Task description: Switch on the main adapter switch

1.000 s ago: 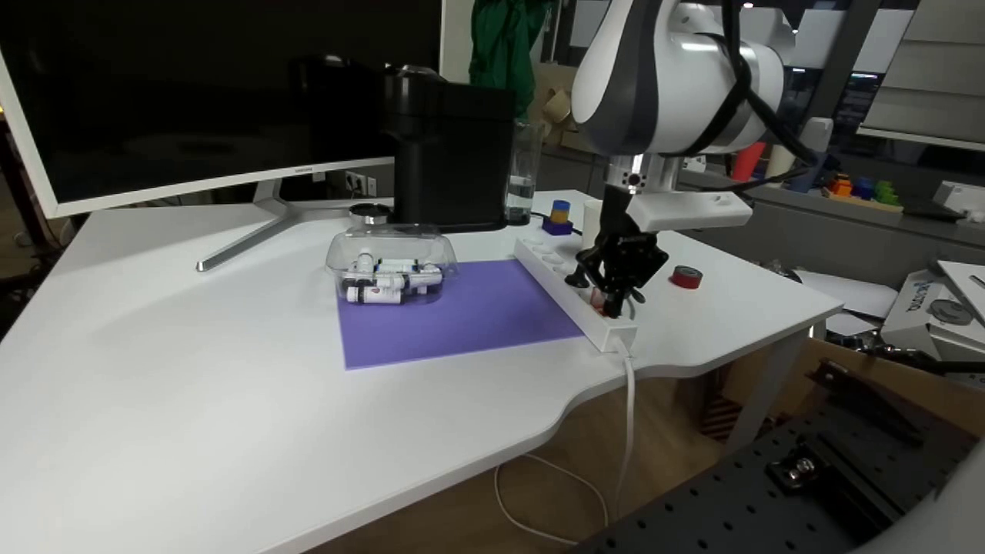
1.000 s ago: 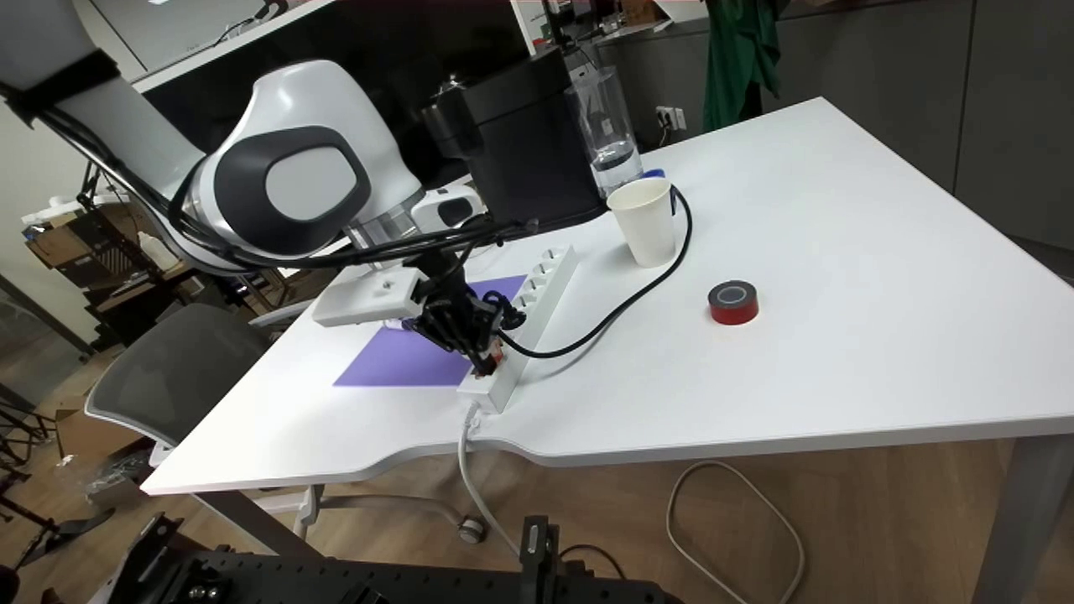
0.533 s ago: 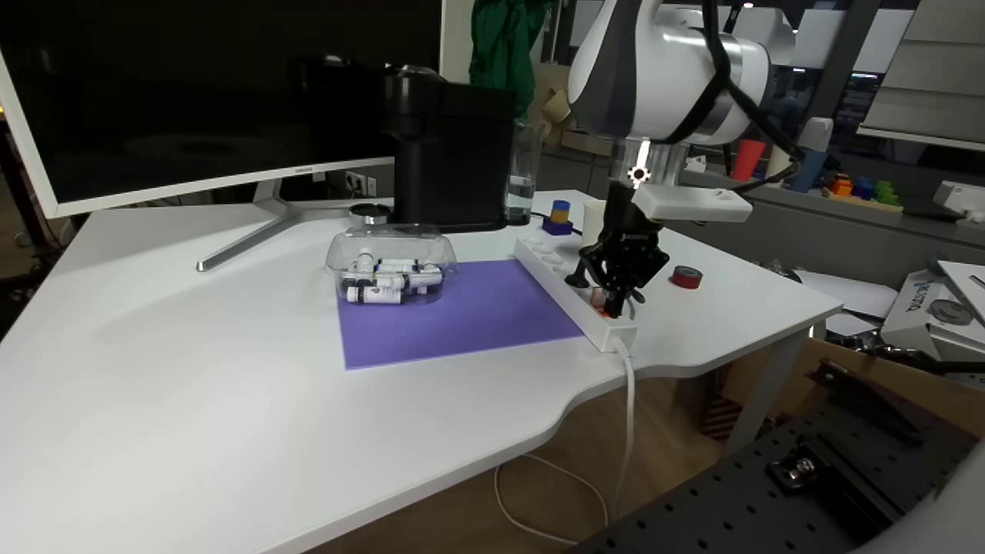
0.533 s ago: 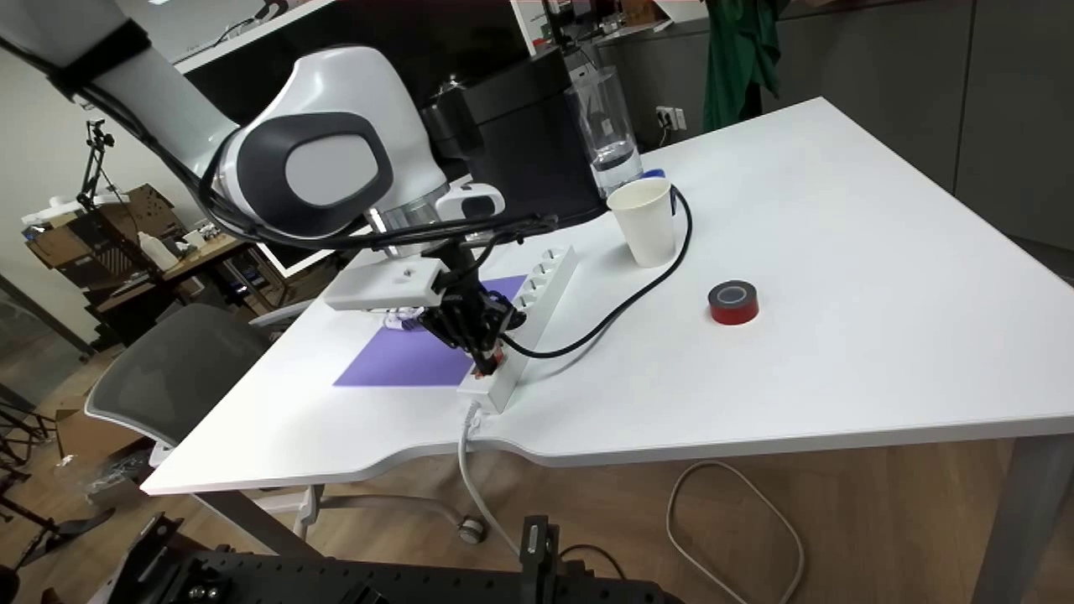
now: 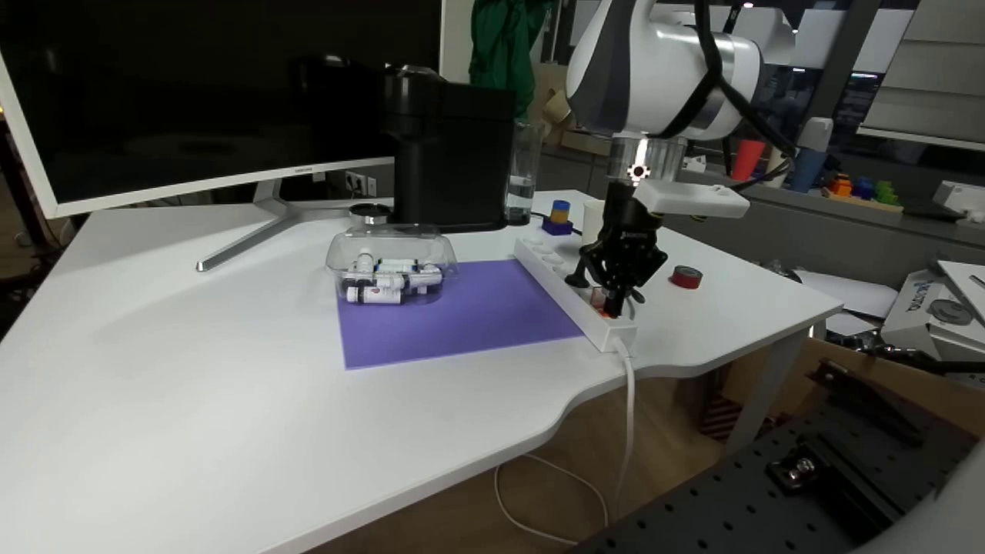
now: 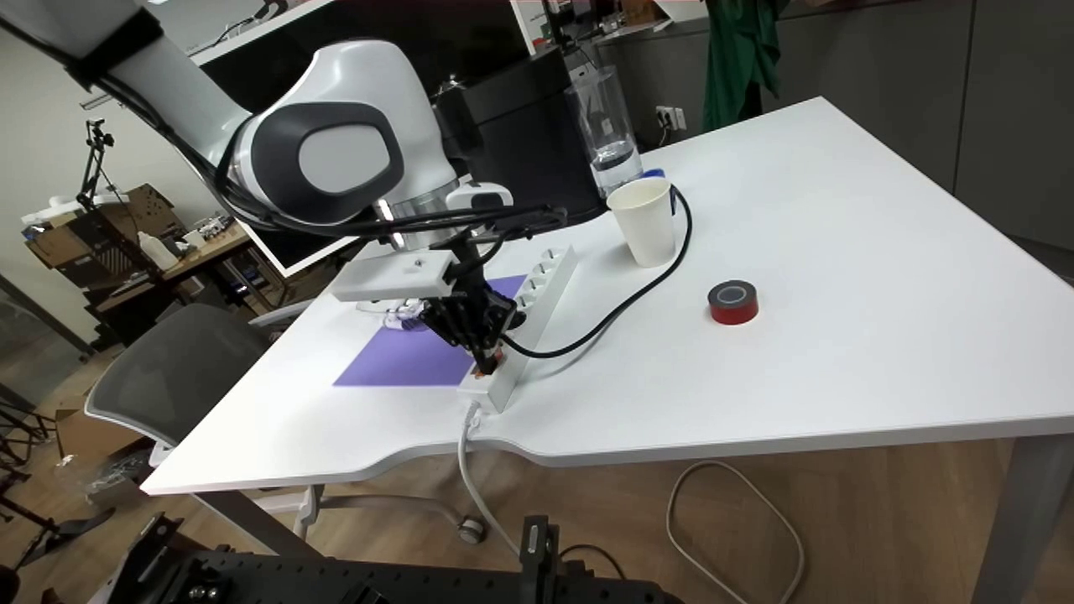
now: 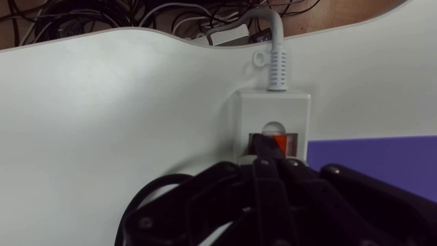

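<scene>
Black gripper (image 7: 268, 147), jaws clenched together, partly hides the orange-red rocker switch (image 7: 281, 144) of a long white power strip (image 7: 254, 112) between rectangular purple sheet (image 5: 462, 319) and tapered white cup (image 6: 646, 231).

Power strip (image 6: 535, 314) on table (image 6: 856, 294), between sheet (image 6: 404, 361) and tape roll (image 6: 733, 304).

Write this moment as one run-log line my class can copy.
gripper: shut, down at orange switch | switch: partly covered, contact and on/off unclear | power strip: on table, black plug in it
</scene>
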